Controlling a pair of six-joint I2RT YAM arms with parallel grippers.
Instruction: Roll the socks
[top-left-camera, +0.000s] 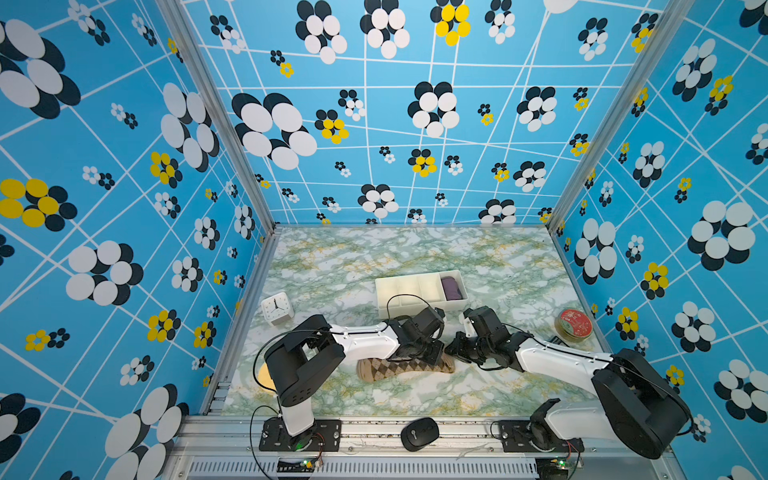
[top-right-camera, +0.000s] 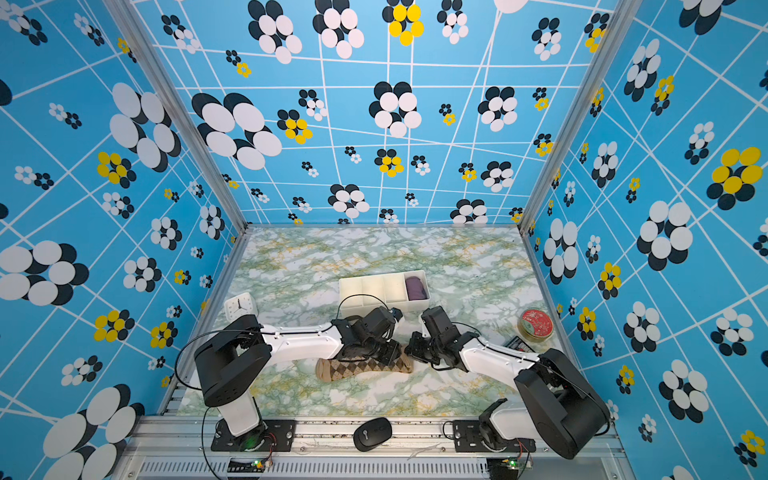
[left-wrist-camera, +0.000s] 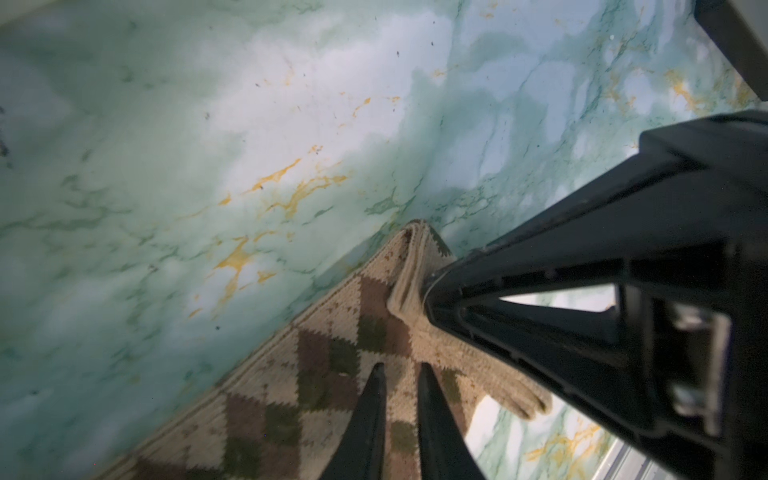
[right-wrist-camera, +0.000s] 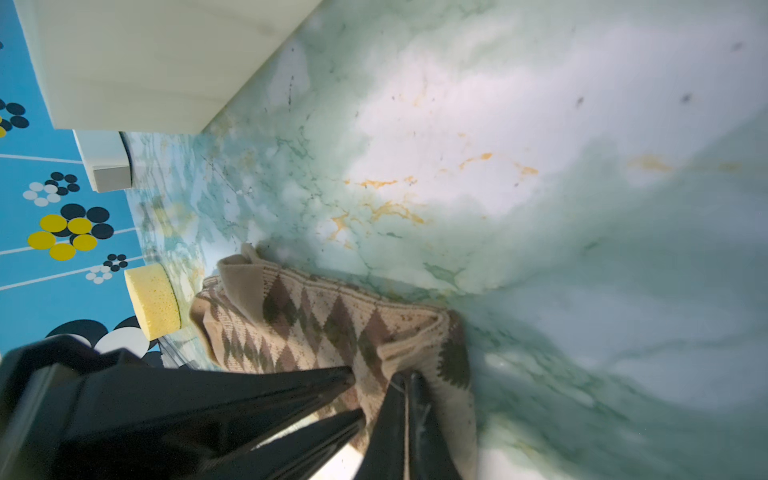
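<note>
**Both pincers on one end of the socks**

A black computer mouse (top-left-camera: 419, 434) lies nearest, on the metal rail at the 6 o'clock edge of the green marbled tabletop (top-left-camera: 415, 249).

The white tray (top-left-camera: 419, 310) sits at 12 o'clock from the socks (top-left-camera: 399, 370). It has four compartments in a row. A purple cloth bundle (top-left-camera: 451, 289) fills the one at its 3 o'clock end, and the other three show bare white floors. A round tin (top-left-camera: 574, 324) with a red lid on it stands toward 3 o'clock, near the side wall. Its inside is hidden.

The socks lie flat on the near half of the tabletop, between the two arms. Their long axis runs from 9 o'clock to 3 o'clock in both top views. The broad end points to 9 o'clock and the narrower end to 3 o'clock, where both pincers meet.

In the right wrist view, the right pincer (right-wrist-camera: 405, 376) has its fingers pressed together, pinching a beige edge of the socks. In the left wrist view, the left pincer (left-wrist-camera: 401, 368) has its fingers a narrow gap apart on the diamond knit. The right wrist view shows cloth passing between them.

A white alarm clock (top-left-camera: 276, 307) stands at 10 o'clock from the socks. A yellow sponge (right-wrist-camera: 153, 299) lies at 9 o'clock.
</note>
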